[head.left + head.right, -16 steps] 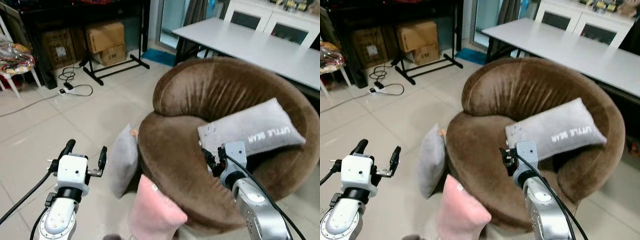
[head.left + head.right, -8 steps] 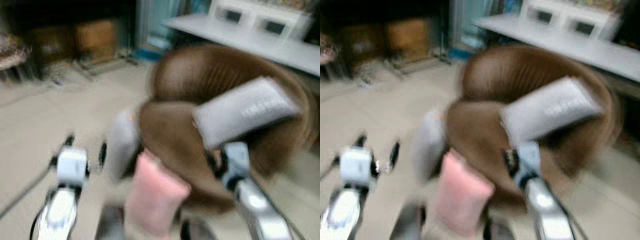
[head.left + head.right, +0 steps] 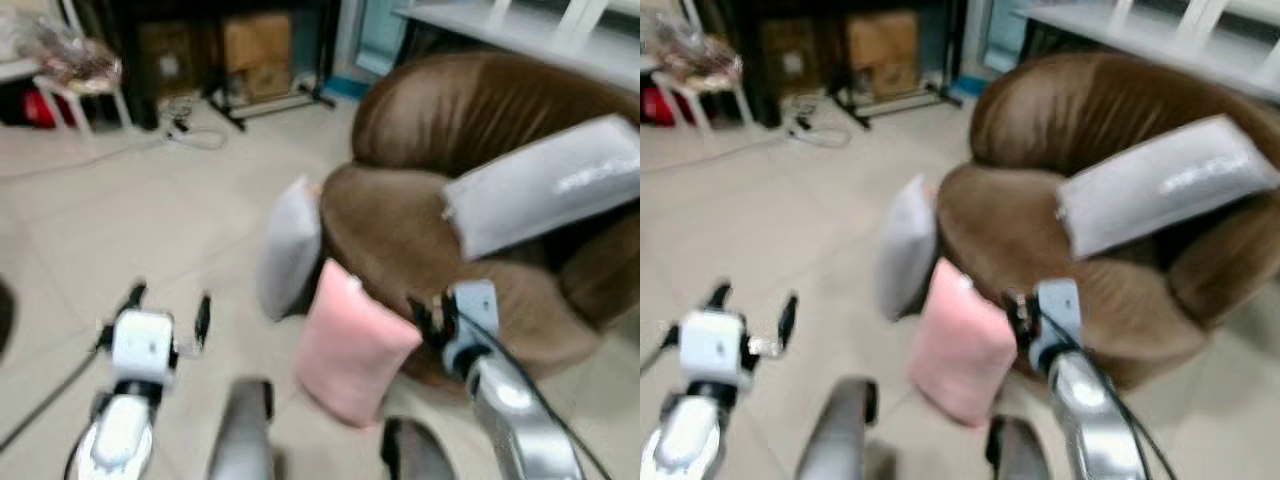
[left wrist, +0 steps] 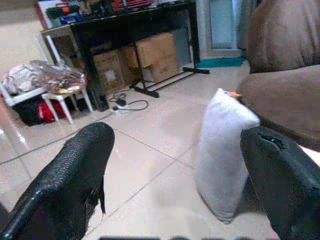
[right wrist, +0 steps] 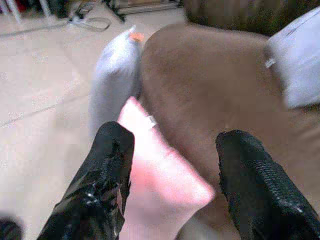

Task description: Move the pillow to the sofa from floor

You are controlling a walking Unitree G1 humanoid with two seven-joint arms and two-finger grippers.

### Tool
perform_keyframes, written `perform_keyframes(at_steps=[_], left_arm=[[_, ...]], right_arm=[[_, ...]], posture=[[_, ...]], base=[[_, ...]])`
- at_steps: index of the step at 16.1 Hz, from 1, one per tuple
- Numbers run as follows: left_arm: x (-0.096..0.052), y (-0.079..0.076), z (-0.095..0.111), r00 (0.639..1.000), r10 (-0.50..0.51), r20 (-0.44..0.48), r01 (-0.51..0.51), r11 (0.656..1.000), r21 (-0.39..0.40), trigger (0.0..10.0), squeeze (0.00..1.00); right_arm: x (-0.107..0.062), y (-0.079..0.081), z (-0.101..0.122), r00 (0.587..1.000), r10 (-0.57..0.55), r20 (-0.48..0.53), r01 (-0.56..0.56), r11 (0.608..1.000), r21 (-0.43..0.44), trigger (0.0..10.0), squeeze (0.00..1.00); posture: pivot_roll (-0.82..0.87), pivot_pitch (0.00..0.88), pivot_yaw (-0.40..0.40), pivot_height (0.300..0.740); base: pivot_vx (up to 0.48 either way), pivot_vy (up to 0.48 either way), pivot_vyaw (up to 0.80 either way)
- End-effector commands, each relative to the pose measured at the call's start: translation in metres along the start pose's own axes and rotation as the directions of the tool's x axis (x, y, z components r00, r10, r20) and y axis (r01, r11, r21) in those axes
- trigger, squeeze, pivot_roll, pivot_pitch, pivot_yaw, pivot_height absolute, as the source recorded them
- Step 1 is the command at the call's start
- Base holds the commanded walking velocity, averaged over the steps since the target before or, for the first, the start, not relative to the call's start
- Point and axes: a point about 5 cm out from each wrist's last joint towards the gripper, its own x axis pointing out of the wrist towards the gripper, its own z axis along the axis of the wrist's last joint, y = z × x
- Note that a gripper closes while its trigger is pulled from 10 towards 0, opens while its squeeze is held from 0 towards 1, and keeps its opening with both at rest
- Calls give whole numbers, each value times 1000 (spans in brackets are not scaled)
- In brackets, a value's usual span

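The brown sofa cradles one grey pillow lying slanted across its seat, and down on the floor a pink pillow leans against the sofa's front edge, with a second grey cushion propped upright just beside it against the sofa's side. The right gripper hangs just above the pink pillow, fingers spread wide, nothing held. The left gripper is out over bare tile left of the sofa, open too, empty. Boxes sit well back.
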Motion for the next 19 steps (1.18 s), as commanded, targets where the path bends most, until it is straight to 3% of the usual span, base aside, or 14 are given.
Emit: perform_keyframes(at_steps=[1,3,5,6,10,14,19], left_arm=[[6,0,10,999,-13,51,13,1000,-5,10000,0],[7,4,12,998,-9,58,9,1000,-4,10000,0],[8,8,13,998,3,69,-3,1000,2,10000,0],[9,9,14,997,4,73,-4,1000,1,10000,0],[10,10,16,996,-26,80,25,1000,5,10000,0],[10,11,16,996,-33,83,33,999,6,10000,0],[7,8,14,996,-35,79,36,999,-7,10000,0]], right_arm=[[0,-3,10,999,-5,41,5,1000,-1,10000,1000],[-1,-3,9,999,-20,46,19,1000,1,10000,1000],[-4,-8,11,993,-76,96,84,993,-86,10000,1000],[-4,-8,12,993,-54,104,57,998,-21,10000,1000],[-5,-11,10,990,-90,106,90,996,9,10000,1000],[-5,0,9,995,-8,97,13,999,-46,10000,1000],[-4,-3,7,997,20,78,-13,997,-82,10000,1000]], posture=[[23,7,-73,600],[24,11,-63,600],[25,15,-53,600],[25,17,-48,600],[25,28,-24,600],[28,26,-26,600],[29,26,-36,600]], base=[[360,0,0],[377,0,0],[390,0,0],[386,0,0],[389,0,0],[397,0,400],[230,0,160]])
